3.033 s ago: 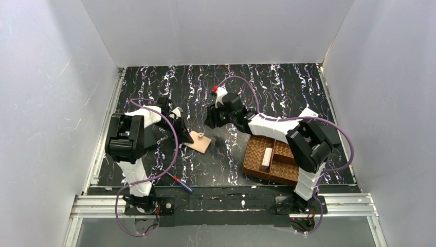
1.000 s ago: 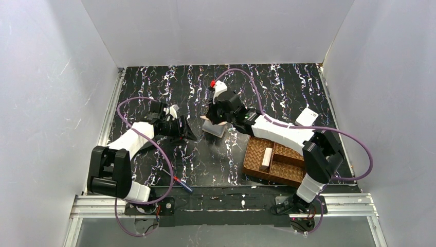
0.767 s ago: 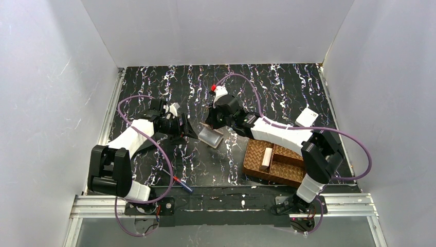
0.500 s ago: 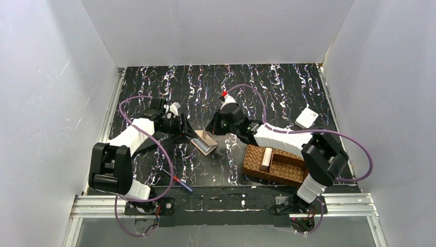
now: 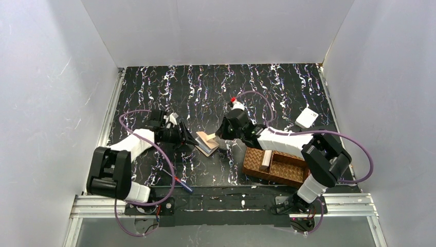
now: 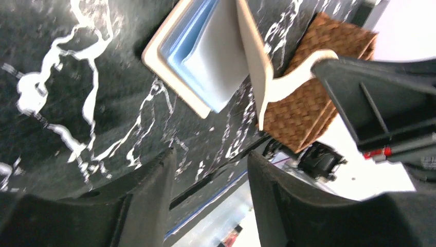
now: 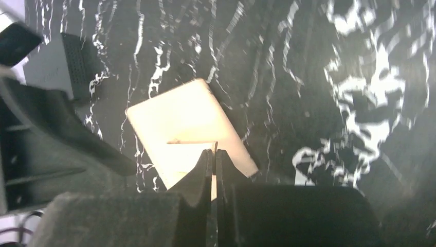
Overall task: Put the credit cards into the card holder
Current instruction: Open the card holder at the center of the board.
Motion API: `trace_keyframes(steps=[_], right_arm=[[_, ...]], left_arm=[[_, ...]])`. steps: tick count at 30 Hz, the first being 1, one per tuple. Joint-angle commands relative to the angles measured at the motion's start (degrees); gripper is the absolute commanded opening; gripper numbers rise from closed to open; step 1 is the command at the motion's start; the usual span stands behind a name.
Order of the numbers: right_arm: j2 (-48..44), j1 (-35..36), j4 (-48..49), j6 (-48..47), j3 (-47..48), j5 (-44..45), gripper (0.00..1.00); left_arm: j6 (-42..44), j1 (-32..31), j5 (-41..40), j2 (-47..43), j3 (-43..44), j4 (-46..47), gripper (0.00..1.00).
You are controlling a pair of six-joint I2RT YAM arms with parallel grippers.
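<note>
right gripper (image 7: 213, 154) is clamped on the strap of the tan card (image 7: 187, 126) holder's cover flap, holding it tipped up like a lid over the rest of the holder. this is open, with a pale blue inside, lying on the tabletop (image 5: 205, 87). left gripper (image 6: 210, 154) is spread wide, holding nothing, just beside the holder. a second ago the right gripper held the flap farther back. now the holder sits low between both arms. no card looks stowed yet. the tan card holder can be picked out against the dark tabletop.
</note>
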Motion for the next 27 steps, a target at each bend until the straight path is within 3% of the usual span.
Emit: trace_keyframes(steps=[1,6,12,21,24,26,27], right_arm=[[0.78,-0.28,-5.43,-20.97,8.92,-1.88,0.05],[1.66,-0.52,-7.60,-21.09,11.14,-1.13,0.04],[3.66,-0.83,-14.44,-23.05,13.43,4.45,0.14],[-3.25,-0.63,-25.82,-33.23,14.42,8.69,0.67],[-7.46,0.70,-23.08,-34.68,11.29,4.65,0.76],[-9.50,2.04,-17.98,-34.98,8.80,-1.09,0.76],[-10.26,2.74,-14.37,-35.27,7.41,-5.04,0.70]], left_arm=[[-4.66,-0.15,6.01,6.32,2.66,9.12,0.46],[-4.70,-1.36,7.60,11.61,7.71,9.05,0.40],[-4.45,-3.20,9.57,18.09,16.91,7.06,0.34],[-4.17,-5.28,11.87,29.80,27.87,4.44,0.33],[-4.64,-5.55,12.75,32.23,28.81,5.46,0.33],[-5.34,-5.71,13.03,33.34,28.40,6.94,0.33],[-6.08,-5.70,13.30,33.89,27.68,8.08,0.33]])
